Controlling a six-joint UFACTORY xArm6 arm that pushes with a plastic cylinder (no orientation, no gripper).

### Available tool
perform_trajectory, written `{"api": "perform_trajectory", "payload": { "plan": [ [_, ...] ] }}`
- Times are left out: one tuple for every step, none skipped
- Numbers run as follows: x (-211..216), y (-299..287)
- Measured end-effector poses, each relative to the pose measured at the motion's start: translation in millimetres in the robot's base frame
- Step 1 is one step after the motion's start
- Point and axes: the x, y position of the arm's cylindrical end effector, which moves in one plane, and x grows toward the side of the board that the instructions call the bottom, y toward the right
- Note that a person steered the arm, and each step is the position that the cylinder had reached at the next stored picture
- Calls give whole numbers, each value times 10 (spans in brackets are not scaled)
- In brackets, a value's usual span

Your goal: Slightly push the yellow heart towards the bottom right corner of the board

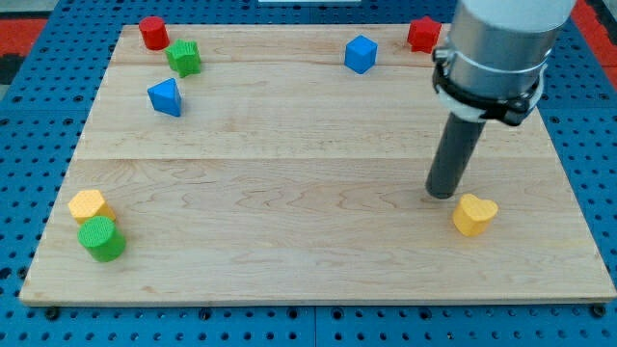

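The yellow heart [474,214] lies on the wooden board [308,241] at the view's lower right. My tip [442,195] rests on the board just to the upper left of the heart, very close to it, with a thin gap or light contact that I cannot tell apart. The dark rod rises from the tip to the grey arm body at the view's top right.
A red cylinder [152,33], green star-like block [183,58] and blue triangle [166,97] sit at the upper left. A blue cube [361,54] and a red block [422,35] sit at the top. A yellow hexagon [89,205] and green cylinder [102,238] sit at the lower left.
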Motion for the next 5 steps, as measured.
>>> {"api": "perform_trajectory", "payload": {
  "plan": [
    [296, 344],
    [479, 480],
    [64, 141],
    [308, -153],
    [562, 167]
  ]
}}
